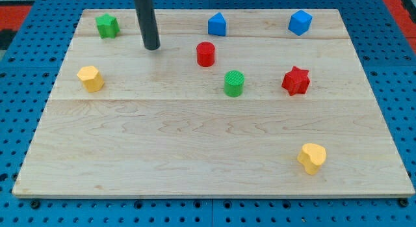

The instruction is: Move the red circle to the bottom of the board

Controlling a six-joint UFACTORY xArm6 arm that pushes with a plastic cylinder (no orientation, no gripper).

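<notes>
The rod's tip [151, 47], holding nothing as it has no pincer, sits left of the red circle [205, 54] and should swing round its far side, then push it near, clear of the green circle [234, 83].

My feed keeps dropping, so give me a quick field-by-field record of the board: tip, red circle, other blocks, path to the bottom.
tip: my tip, upper left area, touching no block
red circle: red circle, to the view's right of the tip, apart from it
nearest block: green circle, just below and right of the red circle
other blocks: green block, yellow block, blue block, blue cube, red star, yellow heart
path straight down: looks clear
</notes>
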